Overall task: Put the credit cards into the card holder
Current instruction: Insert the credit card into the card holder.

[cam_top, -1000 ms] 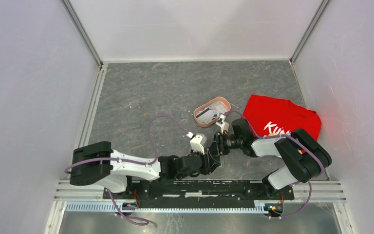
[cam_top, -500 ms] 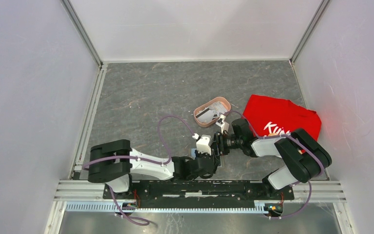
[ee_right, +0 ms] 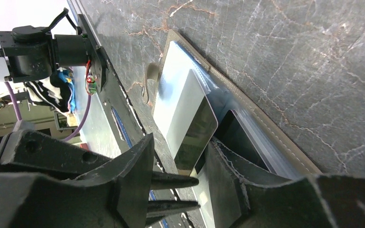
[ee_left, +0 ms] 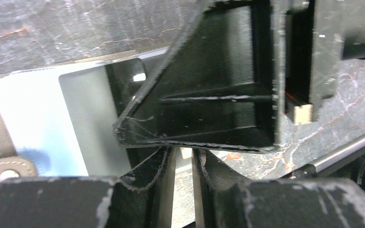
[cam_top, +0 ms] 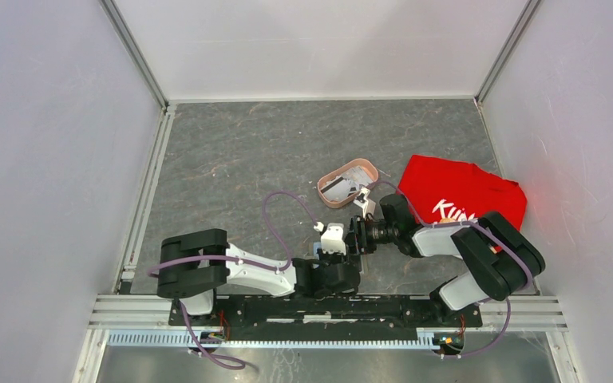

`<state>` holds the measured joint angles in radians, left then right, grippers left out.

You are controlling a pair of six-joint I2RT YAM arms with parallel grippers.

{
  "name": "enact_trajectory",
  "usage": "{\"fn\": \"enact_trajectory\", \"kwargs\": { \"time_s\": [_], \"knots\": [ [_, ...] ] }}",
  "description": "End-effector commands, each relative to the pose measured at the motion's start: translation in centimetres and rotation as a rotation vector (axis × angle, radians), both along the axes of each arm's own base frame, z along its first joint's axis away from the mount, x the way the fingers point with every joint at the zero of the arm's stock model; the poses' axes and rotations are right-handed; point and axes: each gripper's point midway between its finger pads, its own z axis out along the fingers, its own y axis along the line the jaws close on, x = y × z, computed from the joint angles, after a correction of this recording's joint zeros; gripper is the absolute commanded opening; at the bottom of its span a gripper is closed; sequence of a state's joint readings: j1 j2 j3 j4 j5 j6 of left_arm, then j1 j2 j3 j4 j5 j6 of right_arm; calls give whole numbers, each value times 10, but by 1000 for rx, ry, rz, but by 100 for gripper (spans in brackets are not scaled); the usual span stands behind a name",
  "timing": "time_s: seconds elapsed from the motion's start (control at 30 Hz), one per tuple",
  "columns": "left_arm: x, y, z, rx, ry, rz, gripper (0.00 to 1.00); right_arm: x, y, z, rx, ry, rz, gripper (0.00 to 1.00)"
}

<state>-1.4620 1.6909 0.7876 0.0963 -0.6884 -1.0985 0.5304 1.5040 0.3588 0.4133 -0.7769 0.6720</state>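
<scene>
Right gripper (ee_right: 179,145) straddles one credit card (ee_right: 180,104), jaws half apart; I can't tell if they're actually pinching it. Card's far end looks tucked into the card holder (ee_right: 261,142), lying open on the table (cam_top: 231,159) by the arm bases. Left gripper (ee_left: 184,156) is nearly closed beside the holder, grip unclear too. I'd call this card mid-insertion, not seated. Spare cards (cam_top: 341,185) wait in the pink tray (cam_top: 329,194).
</scene>
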Motion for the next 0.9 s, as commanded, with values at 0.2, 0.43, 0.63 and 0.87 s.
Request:
{"fn": "enact_trajectory", "kwargs": {
  "time_s": [0.2,0.43,0.63,0.87],
  "knots": [
    [9,38,-7,58,-7,166,25,11,-6,1,-48,-97,-22,60],
    [13,50,2,59,-29,199,25,16,-9,3,-77,-158,-15,62],
    [16,57,12,24,-41,226,26,24,-11,16,-87,-274,7,65],
    [19,59,36,-5,-83,195,30,32,-12,32,-81,-395,80,67]
  ]
}}
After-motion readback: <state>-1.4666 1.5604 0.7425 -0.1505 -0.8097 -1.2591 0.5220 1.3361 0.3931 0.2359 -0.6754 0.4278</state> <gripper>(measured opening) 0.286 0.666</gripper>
